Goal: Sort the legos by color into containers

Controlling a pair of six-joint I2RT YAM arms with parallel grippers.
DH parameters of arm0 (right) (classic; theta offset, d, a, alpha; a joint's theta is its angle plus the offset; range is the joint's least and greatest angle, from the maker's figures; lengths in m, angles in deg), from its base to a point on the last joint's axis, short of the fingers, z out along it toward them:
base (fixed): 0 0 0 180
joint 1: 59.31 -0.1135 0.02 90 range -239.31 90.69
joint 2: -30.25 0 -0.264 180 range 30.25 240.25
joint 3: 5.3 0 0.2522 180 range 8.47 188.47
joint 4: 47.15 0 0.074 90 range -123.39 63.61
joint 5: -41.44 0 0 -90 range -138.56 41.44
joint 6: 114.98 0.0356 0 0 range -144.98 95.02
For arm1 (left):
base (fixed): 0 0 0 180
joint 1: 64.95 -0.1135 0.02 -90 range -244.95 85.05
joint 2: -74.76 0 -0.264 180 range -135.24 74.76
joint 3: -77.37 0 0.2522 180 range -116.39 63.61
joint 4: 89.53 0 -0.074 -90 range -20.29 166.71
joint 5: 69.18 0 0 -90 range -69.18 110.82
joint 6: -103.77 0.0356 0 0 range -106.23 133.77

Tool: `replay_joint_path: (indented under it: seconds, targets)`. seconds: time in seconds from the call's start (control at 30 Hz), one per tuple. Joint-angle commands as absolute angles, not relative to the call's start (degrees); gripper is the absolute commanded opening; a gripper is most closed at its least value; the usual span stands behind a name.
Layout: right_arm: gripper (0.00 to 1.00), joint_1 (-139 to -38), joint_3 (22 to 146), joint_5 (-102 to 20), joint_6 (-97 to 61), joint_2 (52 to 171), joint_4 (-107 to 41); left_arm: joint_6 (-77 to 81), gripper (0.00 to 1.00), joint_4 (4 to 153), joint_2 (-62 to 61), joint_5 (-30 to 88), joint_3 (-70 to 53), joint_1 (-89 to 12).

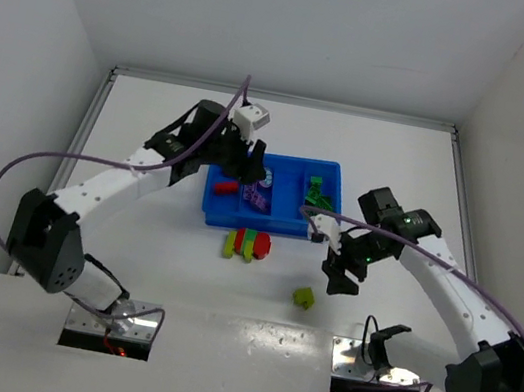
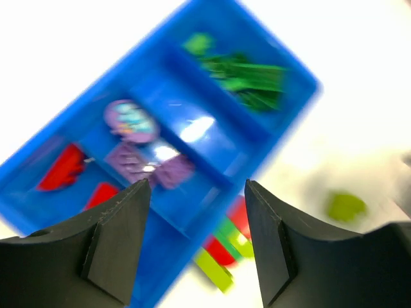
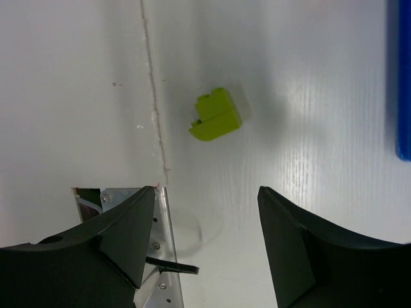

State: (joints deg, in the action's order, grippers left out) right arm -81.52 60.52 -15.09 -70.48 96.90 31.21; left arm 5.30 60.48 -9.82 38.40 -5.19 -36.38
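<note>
The blue tray holds red legos in its left container, purple ones beside them and green ones at the right. My left gripper hovers open and empty over the tray's left half; its view shows red bricks, purple bricks and green bricks past the jaws. A red, green and yellow-green cluster lies just in front of the tray. A single yellow-green brick lies further forward. My right gripper is open and empty just above and right of that brick.
A metal base plate with a black strap sits near the right gripper's left finger. The tray's blue edge shows at the far right of the right wrist view. White walls enclose the table on three sides.
</note>
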Motion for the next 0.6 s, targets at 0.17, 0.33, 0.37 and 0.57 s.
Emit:
replay_joint_path:
  seconds: [0.17,0.33,0.37,0.57]
  targets:
    - [0.66,-82.2,58.1,-21.6,-58.9,94.7,15.6,12.7,0.66,54.9,2.7,56.9,6.9,-27.4]
    - [0.66,-79.7,52.4,-32.0,-38.7,84.0,1.6,13.9,0.64,56.1,4.0,51.9,13.6,-22.9]
    - [0.69,-79.2,51.0,-36.9,-37.1,80.6,-1.2,13.9,0.62,56.1,3.2,50.7,14.3,-20.5]
    - [0.73,-74.5,51.0,-41.3,-25.0,75.7,-3.2,14.5,0.61,55.6,-2.7,38.9,11.2,-7.1]
